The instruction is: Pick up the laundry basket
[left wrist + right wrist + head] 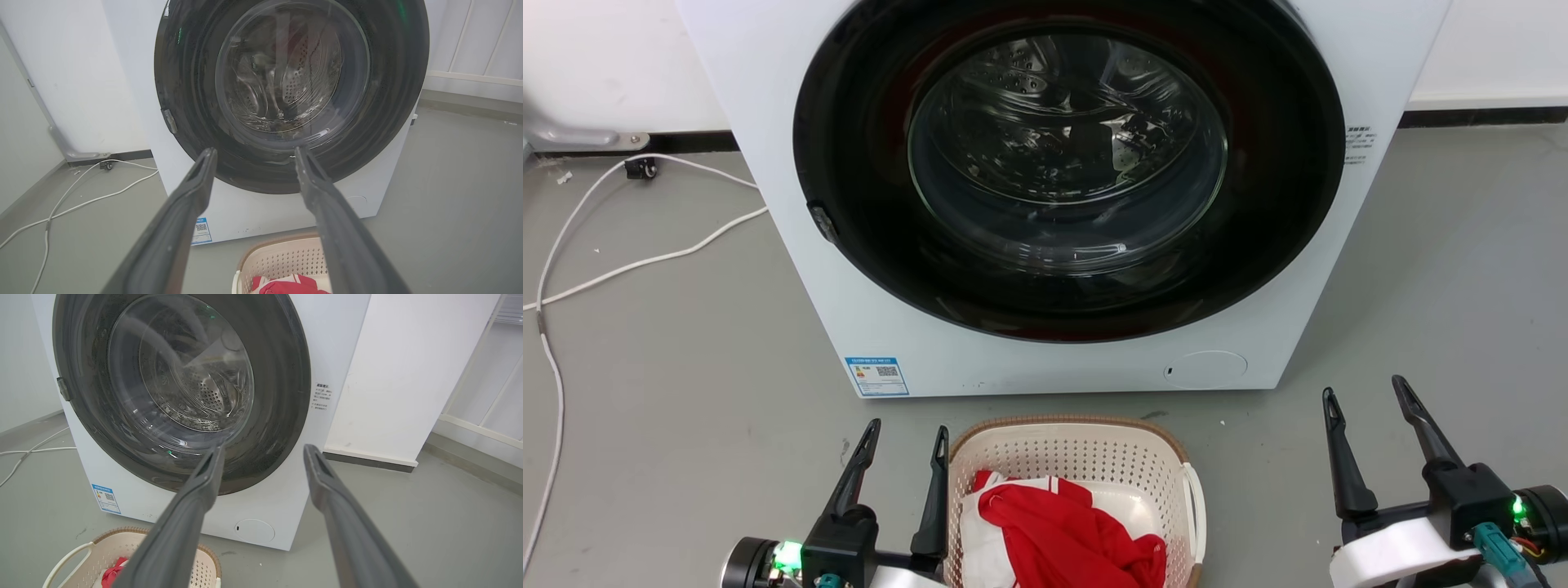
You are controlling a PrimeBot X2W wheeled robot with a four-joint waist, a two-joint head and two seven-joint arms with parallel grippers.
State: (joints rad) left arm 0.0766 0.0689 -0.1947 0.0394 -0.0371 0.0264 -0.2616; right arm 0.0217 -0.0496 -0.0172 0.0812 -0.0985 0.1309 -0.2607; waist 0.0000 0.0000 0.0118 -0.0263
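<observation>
Cream-white perforated plastic laundry basket (1078, 457) with brown woven-look rim sits on the grey floor (686, 392) just near of the white front-loading washing machine (1045, 367), red and white cloth (1062, 531) inside. The left gripper (909, 428), fingers spread and empty, is just beside the basket's left edge. The right gripper (1364, 387), also spread and empty, is well apart to the right.

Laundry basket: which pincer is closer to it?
Left. The left pincer sits right beside the laundry basket, at its left rim; the right pincer is well off to its right.

The head view looks down at the washing machine (1062, 188) from close. Both wrist views face it from lower, sharing its front and the laundry basket (1078, 457).
</observation>
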